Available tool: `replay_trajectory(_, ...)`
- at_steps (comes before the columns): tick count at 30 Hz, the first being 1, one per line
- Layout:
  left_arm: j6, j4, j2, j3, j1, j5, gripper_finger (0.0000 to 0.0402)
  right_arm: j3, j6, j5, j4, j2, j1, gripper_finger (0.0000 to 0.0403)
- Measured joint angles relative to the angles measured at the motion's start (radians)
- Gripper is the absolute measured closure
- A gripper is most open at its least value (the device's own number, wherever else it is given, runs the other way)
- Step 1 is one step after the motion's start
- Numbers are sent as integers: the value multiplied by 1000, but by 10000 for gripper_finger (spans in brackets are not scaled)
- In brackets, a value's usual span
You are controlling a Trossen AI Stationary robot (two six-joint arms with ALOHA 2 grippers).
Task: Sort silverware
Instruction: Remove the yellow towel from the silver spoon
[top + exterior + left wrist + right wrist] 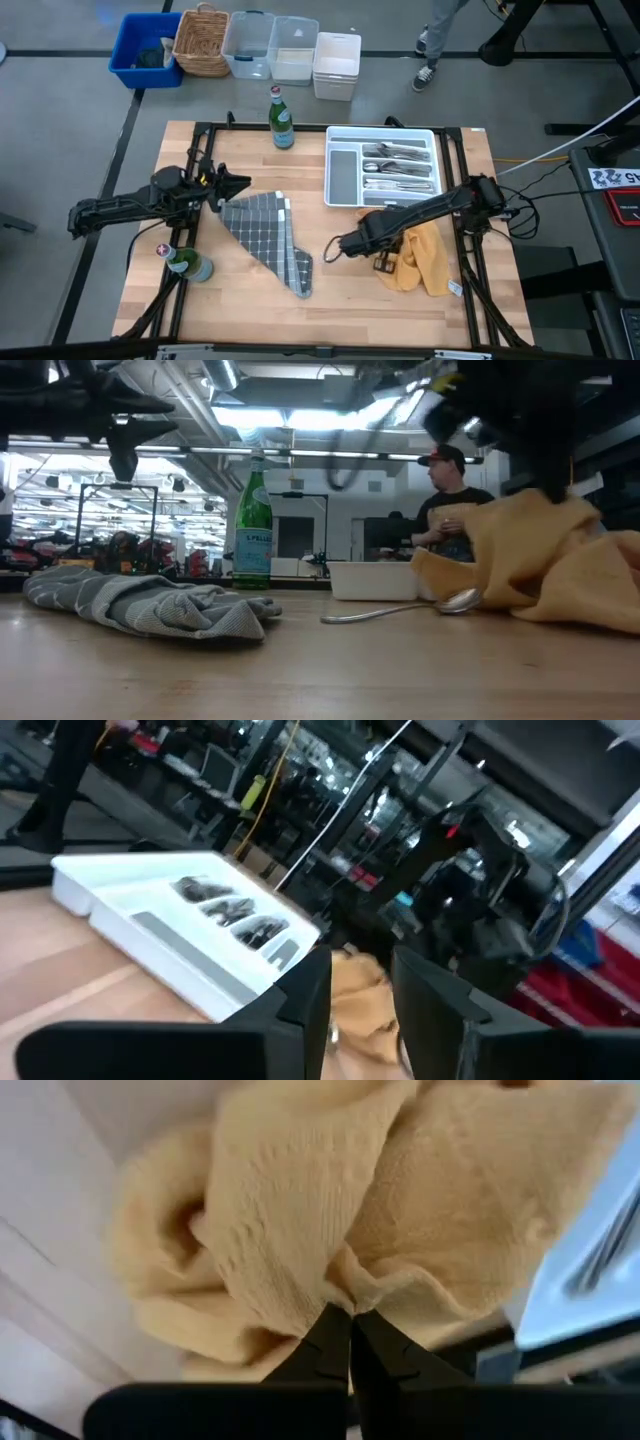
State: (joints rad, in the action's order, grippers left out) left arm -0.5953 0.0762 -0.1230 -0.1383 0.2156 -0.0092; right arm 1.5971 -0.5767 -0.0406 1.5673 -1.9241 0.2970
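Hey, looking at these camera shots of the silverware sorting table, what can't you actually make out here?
- Silverware in the tray: too small in the high view to count exactly.
- Right hand: shut at the cloth; whether fabric is pinched is unclear.
- Left hand: its finger bases are cut off by the wrist picture's edge.

One camera hangs overhead, looking down at a slant. Another sits at tabletop level. Each wrist camera looks past its fingers; both catch the yellow cloth (330,1210), at overhead's four o'clock.
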Motion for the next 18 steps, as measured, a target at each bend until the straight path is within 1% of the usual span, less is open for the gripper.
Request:
replay_trajectory(4,50,-4,-33,1,0,-1,306,-149,-29,-27,2,60,10,401)
replay_trajectory(9,123,-7,-49,1,0,-1,306,-313,-24,-58,-16,101,14,400)
replay_trajectory(13,175,-7,-49,1,0,-1,306,-403,-21,-58,-49,100,11,400)
replay_trajectory(18,252,-14,-49,1,0,-1,306,-486,-21,-67,-154,100,11,400)
